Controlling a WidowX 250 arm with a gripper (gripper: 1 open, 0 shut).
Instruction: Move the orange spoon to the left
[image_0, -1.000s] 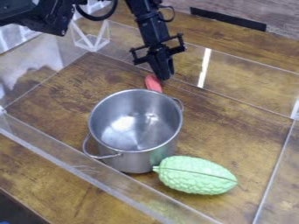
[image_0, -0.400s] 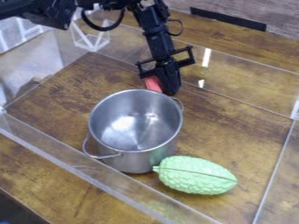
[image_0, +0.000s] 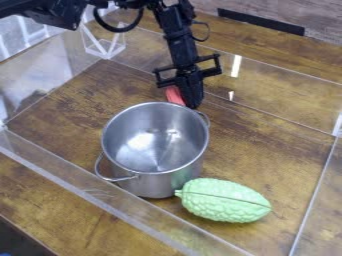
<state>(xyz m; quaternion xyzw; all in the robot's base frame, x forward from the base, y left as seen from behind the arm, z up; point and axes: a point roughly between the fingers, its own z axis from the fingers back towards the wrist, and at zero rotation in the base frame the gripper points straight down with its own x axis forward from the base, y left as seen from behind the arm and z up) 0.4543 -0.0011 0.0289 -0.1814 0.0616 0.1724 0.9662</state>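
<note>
Red-orange shows just behind the far rim of the steel pot (image_0: 155, 148): that is the handle of the orange spoon (image_0: 175, 97), most of it hidden by the pot wall and by the black pincer (image_0: 191, 97) that hangs over it. This single camera view looks down onto the wooden table (image_0: 80, 105) inside a clear-walled enclosure. The pincer points steeply down with its tips pressed together right at the visible bit of handle; whether they pinch the spoon or merely touch it cannot be told from here. The spoon's grey bowl is not visible.

By its look the spoon is slim, light and rigid, with a smooth handle that could slip or pivot in a narrow grip. The handle's middle seems the best place to hold it, squeezed across its width, and lifted clear of the pot rim before any sideways travel. A bumpy green gourd (image_0: 223, 200) lies in front of the pot, well apart from the spoon.
</note>
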